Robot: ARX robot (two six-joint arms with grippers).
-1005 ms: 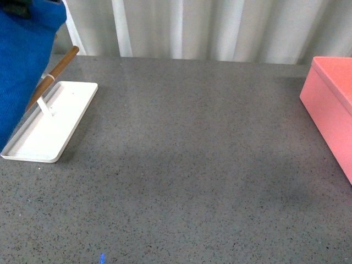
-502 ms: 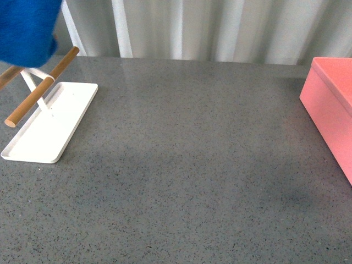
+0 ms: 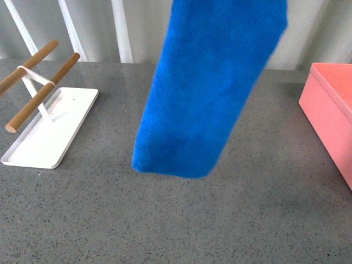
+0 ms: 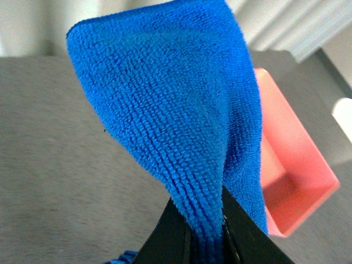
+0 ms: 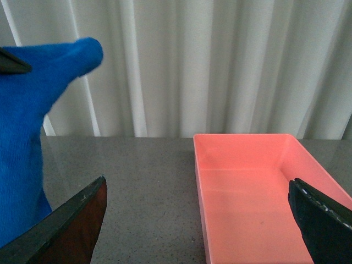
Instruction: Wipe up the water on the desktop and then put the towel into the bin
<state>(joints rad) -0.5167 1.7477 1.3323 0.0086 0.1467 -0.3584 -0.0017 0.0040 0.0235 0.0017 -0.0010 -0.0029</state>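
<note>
The towel is now hanging in the middle of the front view, over the worktop between the tray and the bin. Half a second ago it was only filling the upper left corner, above the tray, and a second ago it was draping over the tray's left side and hiding most of the rods. Both rods are now showing uncovered, lying slanted on their white stand above the tray. The tray and the bin are sitting where they were.

The left gripper is clenching the towel: in the left wrist view its black jaws are pinching a bunched fold, and the cloth is fanning out beyond them, with the bin showing past it. From the front the towel is hanging slanted, its top leaning toward the bin side and its lower edge low over the grey surface; whether that edge is touching cannot be told.

The right gripper is holding its jaws released and wide apart, with nothing between them, looking over the bin, and the towel is showing off to one side.
</note>
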